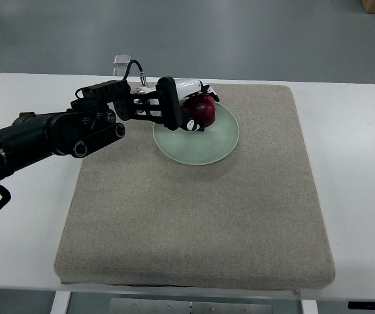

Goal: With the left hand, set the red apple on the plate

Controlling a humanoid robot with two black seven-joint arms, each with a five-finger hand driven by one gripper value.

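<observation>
One red apple is held over the far part of one plate by the left hand.

One white table (357, 196) is seen, and on it one beige mat (194, 216) is spread, covering most of the top. One black left arm (37, 137) is brought in from the picture's left edge and stretched across the mat's far-left corner. One pale green plate (207, 147) is set on the far half of the mat, near its middle. Over the plate's far-left rim the left hand (181, 108) is placed, its fingers curled round the one red apple (202, 112). The apple is found inside the plate's rim, on its far side; whether the plate is touched by it cannot be told. One small clear object (122, 62) is noted on the left arm, near its wrist.
</observation>
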